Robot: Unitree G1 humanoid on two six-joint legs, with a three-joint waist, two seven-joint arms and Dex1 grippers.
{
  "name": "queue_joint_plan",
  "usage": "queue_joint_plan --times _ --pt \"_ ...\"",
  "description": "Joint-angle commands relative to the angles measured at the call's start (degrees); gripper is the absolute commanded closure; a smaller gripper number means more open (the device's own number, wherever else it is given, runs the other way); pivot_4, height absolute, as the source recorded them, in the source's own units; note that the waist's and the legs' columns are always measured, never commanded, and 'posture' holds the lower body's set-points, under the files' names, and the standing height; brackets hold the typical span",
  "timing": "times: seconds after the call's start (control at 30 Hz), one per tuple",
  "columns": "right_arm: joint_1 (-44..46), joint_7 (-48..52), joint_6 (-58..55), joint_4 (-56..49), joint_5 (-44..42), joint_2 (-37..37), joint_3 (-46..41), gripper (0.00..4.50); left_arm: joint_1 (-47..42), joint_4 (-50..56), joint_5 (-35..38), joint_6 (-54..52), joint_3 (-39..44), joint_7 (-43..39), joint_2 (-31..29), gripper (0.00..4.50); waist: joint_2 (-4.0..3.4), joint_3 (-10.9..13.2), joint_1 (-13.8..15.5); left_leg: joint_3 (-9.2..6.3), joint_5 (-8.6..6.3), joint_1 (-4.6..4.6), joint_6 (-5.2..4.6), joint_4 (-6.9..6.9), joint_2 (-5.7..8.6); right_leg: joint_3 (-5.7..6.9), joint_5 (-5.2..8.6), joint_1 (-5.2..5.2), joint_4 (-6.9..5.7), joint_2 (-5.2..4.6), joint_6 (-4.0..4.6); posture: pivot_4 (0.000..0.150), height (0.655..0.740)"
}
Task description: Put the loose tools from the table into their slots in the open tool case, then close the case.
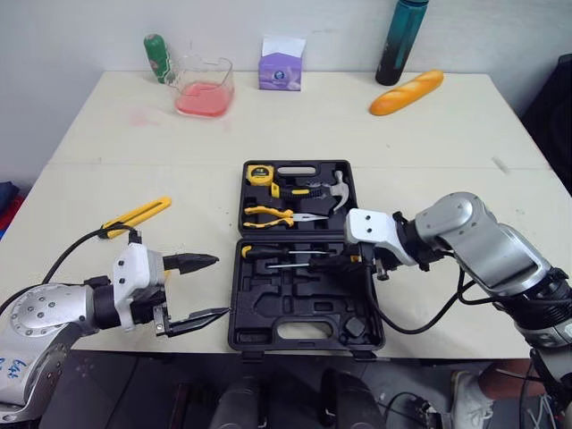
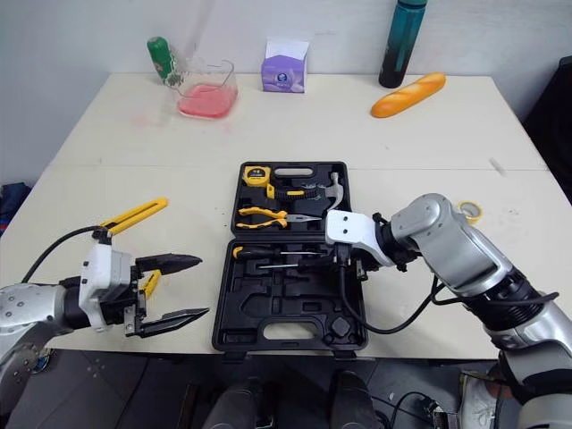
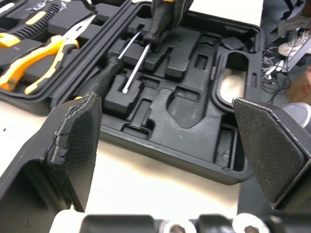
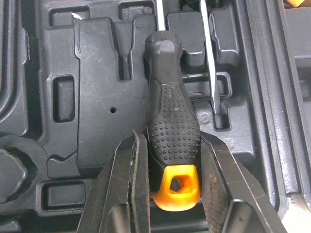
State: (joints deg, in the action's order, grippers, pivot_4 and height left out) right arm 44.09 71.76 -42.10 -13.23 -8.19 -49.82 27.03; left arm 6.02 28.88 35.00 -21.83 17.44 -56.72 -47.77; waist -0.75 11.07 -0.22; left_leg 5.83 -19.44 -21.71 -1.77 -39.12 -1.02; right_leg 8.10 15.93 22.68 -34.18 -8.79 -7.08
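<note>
The black tool case point(image 1: 299, 326) lies open near the table's front edge. Its far half holds a tape measure point(image 1: 259, 174), yellow-handled pliers point(image 1: 268, 215) and a hammer point(image 1: 338, 192). My right gripper point(image 4: 170, 137) is shut on the black, orange-ended handle of a screwdriver point(image 4: 172, 116), low over the near half's slots, beside a second screwdriver point(image 1: 259, 252) that lies there. My left gripper point(image 1: 219, 286) stands open with nothing in it, just left of the case above the table edge. A loose yellow-handled tool point(image 1: 136, 215) lies on the table, beyond the left gripper.
Along the far edge stand a green bottle point(image 1: 157, 55), a clear jug of pink liquid point(image 1: 205, 88), a purple box point(image 1: 281, 64), a dark bottle point(image 1: 400, 40) and a bread loaf point(image 1: 407, 92). A tape roll point(image 2: 468, 211) lies beyond my right arm.
</note>
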Motion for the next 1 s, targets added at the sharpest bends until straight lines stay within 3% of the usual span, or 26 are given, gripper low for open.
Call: queue_joint_plan --times 0.03,0.23,0.43,0.67,0.9,1.0 --pt "-0.34 0.71 1.32 -0.40 0.89 -0.09 -0.09 3.56 0.18 0.68 -0.31 0.86 0.87 -0.27 -0.34 0.00 0.00 0.00 -0.01 0.01 0.00 0.00 0.00 0.00 0.00 -0.01 0.00 0.01 0.00 0.00 0.00 0.150 0.7400" --pt "-0.74 0.15 0.28 -0.21 -0.26 1.35 -1.30 3.56 0.58 1.27 0.34 0.08 1.15 -0.02 -0.13 0.00 0.01 -0.01 -0.09 0.05 -0.01 0.03 0.01 0.00 -0.02 -0.07 0.00 0.01 -0.01 0.03 0.00 0.150 0.7400" --pt "0.90 1.83 1.99 0.43 -0.81 0.57 -3.25 0.87 1.36 1.64 0.51 0.07 1.45 -0.05 -0.06 0.00 0.02 -0.01 -0.05 0.16 -0.03 0.07 0.04 0.00 -0.10 -0.18 0.00 0.03 -0.02 0.11 0.01 0.150 0.7400" --pt "1.07 7.63 6.89 4.39 -6.97 -1.83 -11.14 0.87 1.65 1.48 0.41 0.48 1.56 0.24 0.24 0.00 0.02 -0.01 0.07 0.21 -0.05 0.08 0.00 0.00 -0.10 -0.24 -0.01 0.06 -0.01 0.11 0.03 0.150 0.7400" --pt "-6.76 10.35 15.04 8.10 -17.10 4.76 -20.77 0.87 0.14 0.41 -0.22 1.65 0.87 0.56 0.63 0.00 0.13 -0.07 0.03 0.29 -0.07 0.17 0.01 0.01 -0.14 -0.29 -0.02 0.01 -0.04 0.17 0.04 0.150 0.7400" --pt "-8.69 8.10 19.19 10.14 -16.15 8.57 -20.47 1.73 -0.87 0.01 -0.08 1.62 0.22 0.43 0.49 0.00 0.13 -0.07 -0.07 0.34 -0.07 0.18 0.00 0.01 -0.14 -0.34 -0.02 0.02 -0.05 0.16 0.04 0.150 0.7400"
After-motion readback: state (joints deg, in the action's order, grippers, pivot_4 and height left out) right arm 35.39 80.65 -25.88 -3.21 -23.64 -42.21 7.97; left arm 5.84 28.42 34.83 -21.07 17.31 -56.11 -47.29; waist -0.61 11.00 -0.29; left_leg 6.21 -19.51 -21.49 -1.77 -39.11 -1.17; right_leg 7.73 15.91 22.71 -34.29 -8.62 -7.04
